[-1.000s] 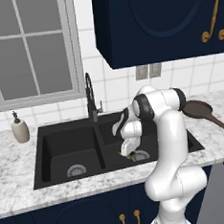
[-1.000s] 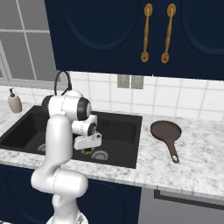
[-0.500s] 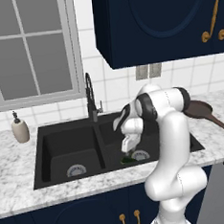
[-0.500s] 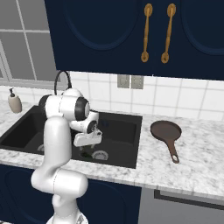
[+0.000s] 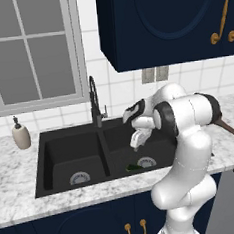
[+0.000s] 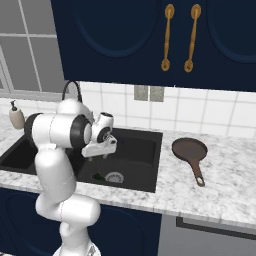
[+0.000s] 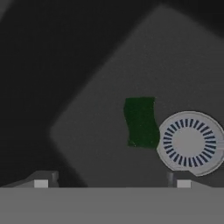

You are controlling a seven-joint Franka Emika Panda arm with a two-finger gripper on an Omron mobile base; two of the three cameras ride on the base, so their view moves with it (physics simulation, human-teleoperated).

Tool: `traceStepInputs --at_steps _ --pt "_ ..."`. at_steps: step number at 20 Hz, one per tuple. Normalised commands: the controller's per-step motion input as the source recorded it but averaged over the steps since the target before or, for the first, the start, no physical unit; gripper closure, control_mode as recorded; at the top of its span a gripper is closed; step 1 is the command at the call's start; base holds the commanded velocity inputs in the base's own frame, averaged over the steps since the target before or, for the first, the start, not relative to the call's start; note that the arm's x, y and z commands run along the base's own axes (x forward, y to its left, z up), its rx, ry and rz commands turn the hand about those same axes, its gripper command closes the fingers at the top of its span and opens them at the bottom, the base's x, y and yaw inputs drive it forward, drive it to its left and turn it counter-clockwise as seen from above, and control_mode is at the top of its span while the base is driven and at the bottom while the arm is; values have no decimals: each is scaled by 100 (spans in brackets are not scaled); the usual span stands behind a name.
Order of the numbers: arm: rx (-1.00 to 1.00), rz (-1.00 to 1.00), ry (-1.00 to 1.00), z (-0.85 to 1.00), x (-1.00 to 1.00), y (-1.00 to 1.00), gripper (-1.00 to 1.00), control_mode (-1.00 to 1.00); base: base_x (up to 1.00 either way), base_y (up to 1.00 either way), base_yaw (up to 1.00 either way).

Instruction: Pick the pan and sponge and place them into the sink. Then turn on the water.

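Observation:
The green sponge (image 7: 141,121) lies loose on the floor of the right basin of the black sink (image 5: 65,135), just beside the round silver drain (image 7: 189,142). It shows as a small green patch in both base views, sponge (image 5: 132,166) and sponge (image 6: 98,176). My gripper (image 7: 112,183) hangs open a short way above it, holding nothing, with the hand over the right basin, gripper (image 5: 136,141), gripper (image 6: 96,154). The reddish-brown pan (image 6: 190,150) rests on the marble counter right of the sink, handle toward the front. No water runs from the gooseneck faucet (image 5: 93,98).
A beige soap dispenser (image 5: 21,135) stands on the counter left of the sink under the window. Dark blue wall cabinets (image 6: 150,40) hang above the counter. The sink's divider (image 5: 103,150) separates the left basin with its own drain (image 5: 79,178).
My gripper has opened and let go of the sponge, which now lies on the right basin's floor. The hand has lifted slightly above it.

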Motion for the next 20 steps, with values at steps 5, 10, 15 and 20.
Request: traceStepInputs --at_steps 5,10,15,20 --pt "-21 -17 -4 69 -2 -4 -100 -100 0 0 0" --pt "-24 -25 0 52 -1 -41 -100 -100 0 0 0" --pt "-20 -23 6 49 0 -60 -100 -100 0 0 0" --pt "-7 -18 5 8 0 -72 -100 -100 0 0 0"
